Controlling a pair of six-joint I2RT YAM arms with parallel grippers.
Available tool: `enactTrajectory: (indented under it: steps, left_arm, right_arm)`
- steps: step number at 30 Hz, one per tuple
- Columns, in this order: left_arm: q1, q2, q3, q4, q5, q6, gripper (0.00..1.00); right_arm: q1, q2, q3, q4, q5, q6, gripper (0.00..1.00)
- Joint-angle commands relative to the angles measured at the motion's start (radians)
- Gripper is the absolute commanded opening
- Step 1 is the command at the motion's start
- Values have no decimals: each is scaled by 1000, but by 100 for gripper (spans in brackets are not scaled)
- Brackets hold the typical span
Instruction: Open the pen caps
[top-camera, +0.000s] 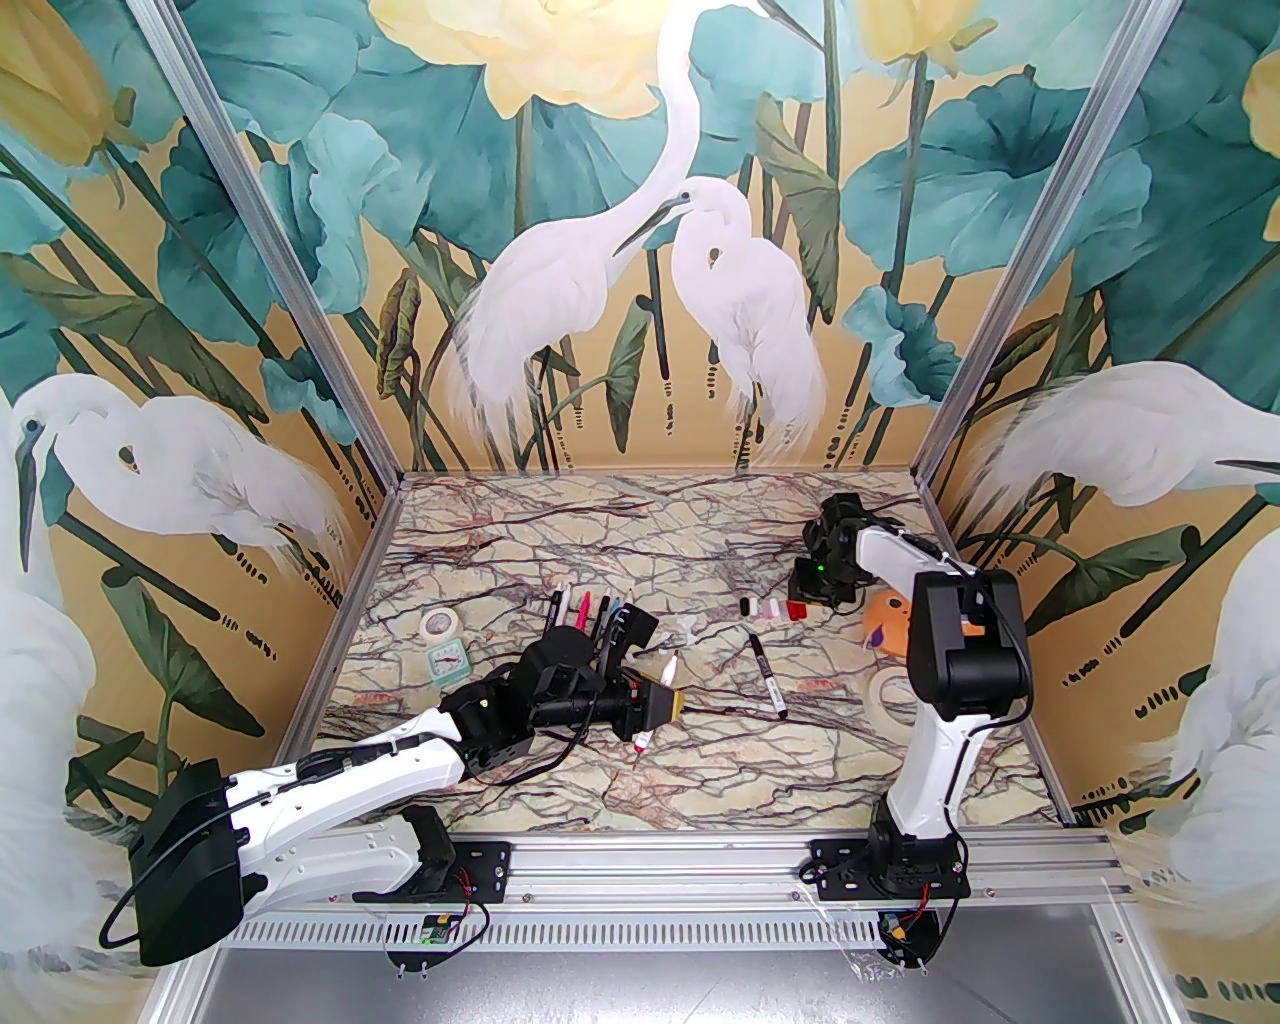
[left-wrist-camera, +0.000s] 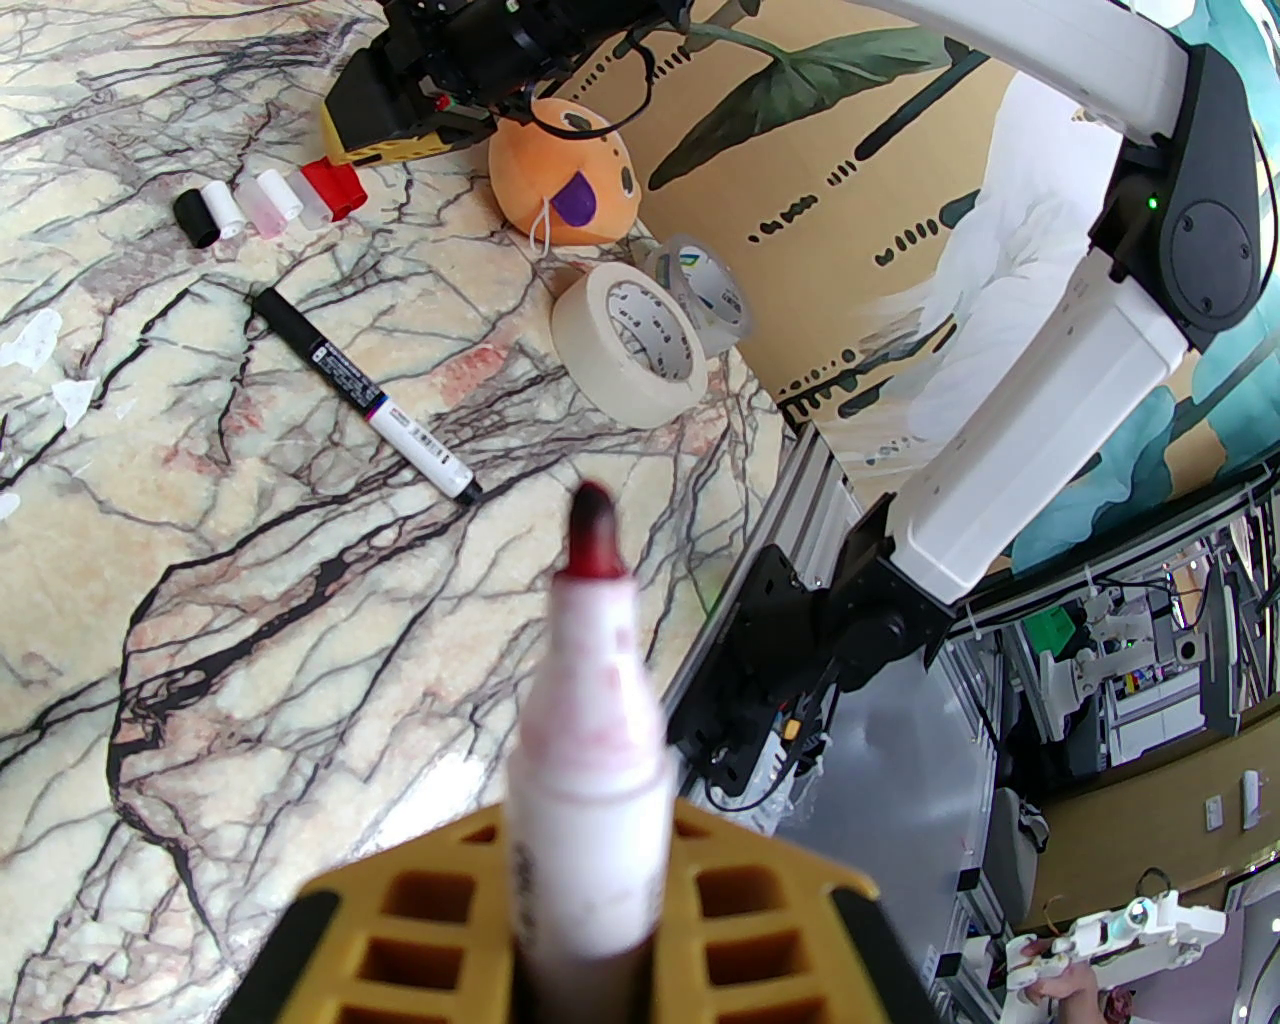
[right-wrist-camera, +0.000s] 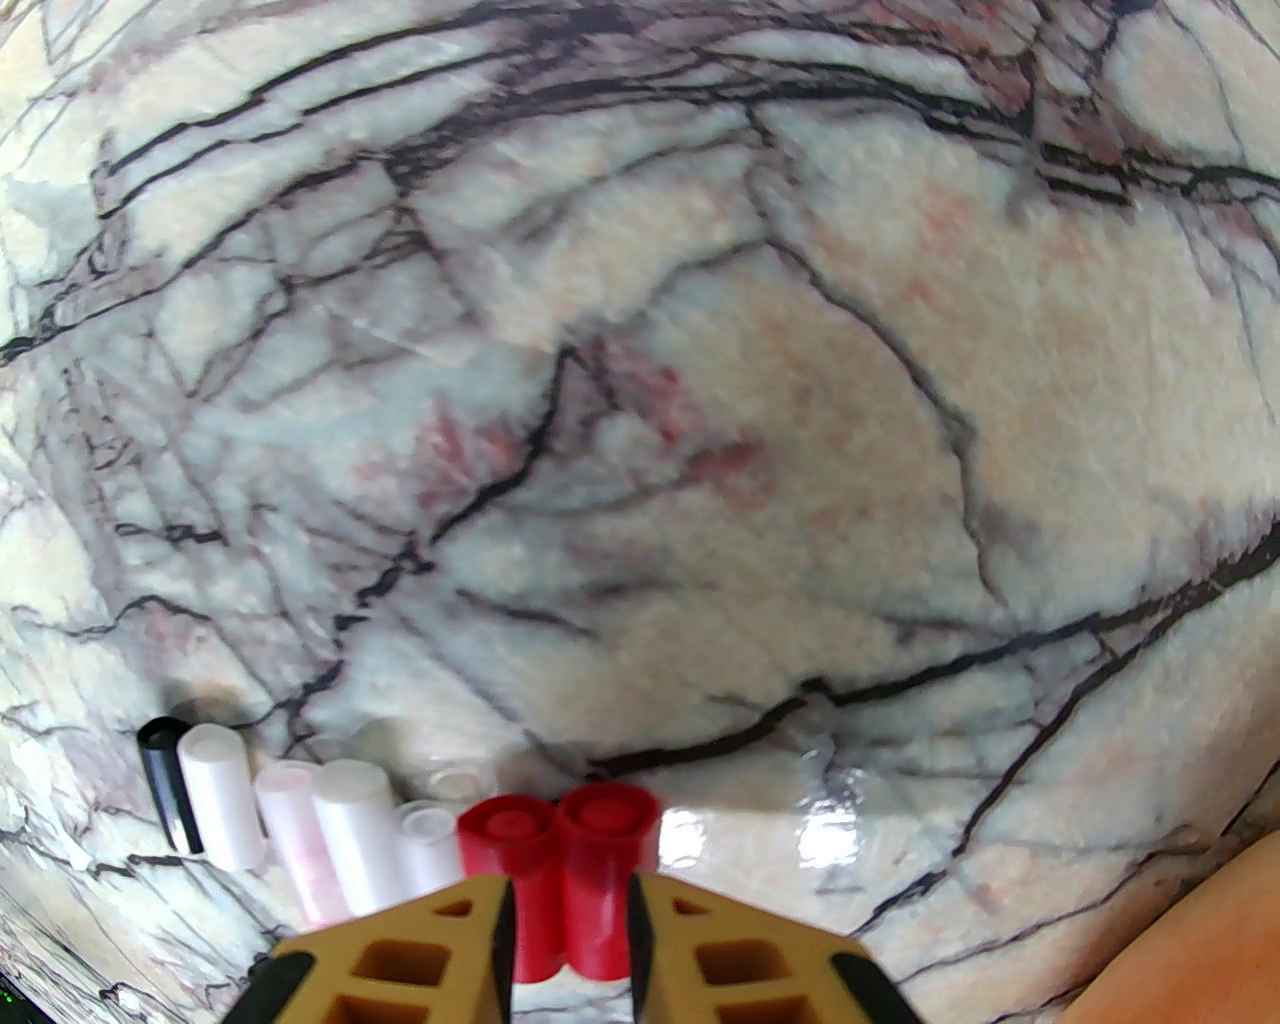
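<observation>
My left gripper (top-camera: 668, 700) (left-wrist-camera: 590, 880) is shut on a white-barrelled pen (left-wrist-camera: 590, 720), held at mid-table with its dark red tip (left-wrist-camera: 590, 520) bare. My right gripper (top-camera: 798, 603) (right-wrist-camera: 570, 910) is low over the table at the back right. Its yellow fingers (right-wrist-camera: 420, 950) are open over a red pen cap (right-wrist-camera: 605, 860). That cap stands at the end of a row of pen caps (left-wrist-camera: 260, 205): black (right-wrist-camera: 165, 780), white (right-wrist-camera: 220, 800), pink (right-wrist-camera: 295, 830), white, clear and another red (right-wrist-camera: 505, 850). A capped black-and-white marker (top-camera: 768, 685) (left-wrist-camera: 365, 395) lies between the arms. Several capped pens (top-camera: 590, 610) lie side by side behind the left gripper.
An orange plush toy (top-camera: 885, 620) (left-wrist-camera: 565, 185) sits right of the caps. Beside it are a masking tape roll (top-camera: 885, 690) (left-wrist-camera: 630, 345) and a clear tape roll (left-wrist-camera: 705, 290). Another tape roll (top-camera: 437, 627) and a small green clock (top-camera: 445, 660) lie at the left. Painted walls close three sides.
</observation>
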Motion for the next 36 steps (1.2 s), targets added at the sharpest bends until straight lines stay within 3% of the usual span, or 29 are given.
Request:
enactTrajectory:
  steps: [1,8,13,17,24,26,36]
  left_arm:
    - [7,1,30,-17,-6,-10,5]
    - [8,36,81,-116,-119,-11,5]
    - [8,113,149,-216,-247,-21,4]
    - [7,206,229,-287,-350,-22,4]
    - [18,399,384,-367,-489,-27,5]
    - [31,449,418,-379,-516,-27,5]
    - [92,684,591,-435,-609,20,6]
  right_arm:
    - [11,-63,-9,-16,13,17,28]
    - [60,-266,-126,24,52,101,29]
    - [121,-490,-269,89,24,182,38]
    - [185,-673,-378,131,17,236,52]
    - [224,-992,-553,173,-82,284,92]
    - [224,-1061,-576,167,-119,284,99]
    - [224,-1190,-643,160,-181,327,99]
